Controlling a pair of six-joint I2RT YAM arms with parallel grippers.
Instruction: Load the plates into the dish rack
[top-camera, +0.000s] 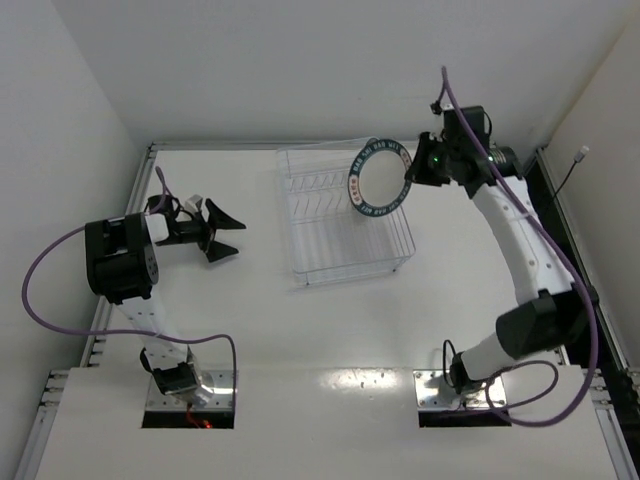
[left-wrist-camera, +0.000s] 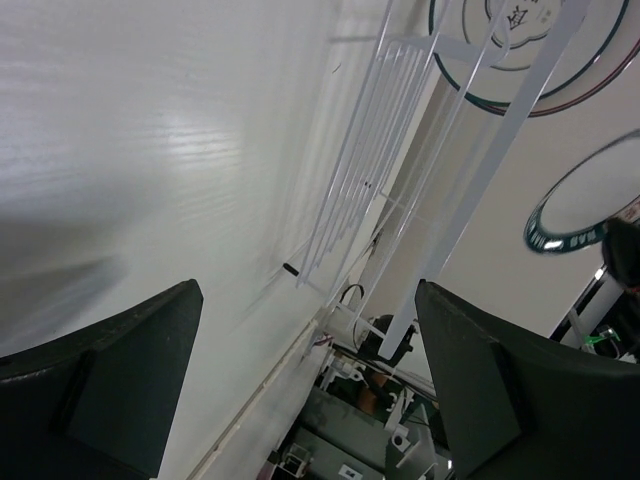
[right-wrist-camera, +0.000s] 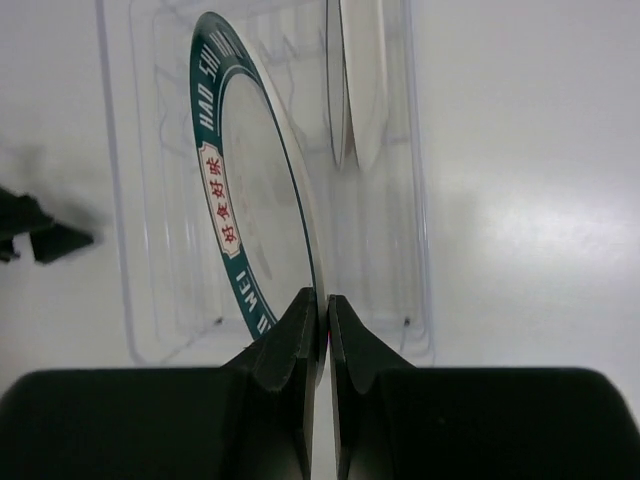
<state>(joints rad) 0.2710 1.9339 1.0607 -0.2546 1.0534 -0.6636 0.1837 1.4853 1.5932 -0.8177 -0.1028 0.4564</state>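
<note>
My right gripper (top-camera: 409, 177) is shut on the edge of the plate with the dark blue rim (top-camera: 378, 182) and holds it upright above the back right of the clear dish rack (top-camera: 350, 272). In the right wrist view my jaws (right-wrist-camera: 327, 305) pinch that plate's rim (right-wrist-camera: 228, 190) over the rack (right-wrist-camera: 420, 250). A white plate (right-wrist-camera: 352, 85) stands edge-on in the rack beyond it. The left wrist view shows the ringed plate (left-wrist-camera: 520, 60) behind the rack's tines (left-wrist-camera: 360, 170). My left gripper (top-camera: 226, 232) is open and empty, left of the rack. The orange-striped plate does not show.
The white table (top-camera: 300, 340) has a raised metal rail along its left and back edges (top-camera: 140, 190). White walls stand close on the left, back and right. My left gripper also shows as a dark shape at the left of the right wrist view (right-wrist-camera: 40, 238).
</note>
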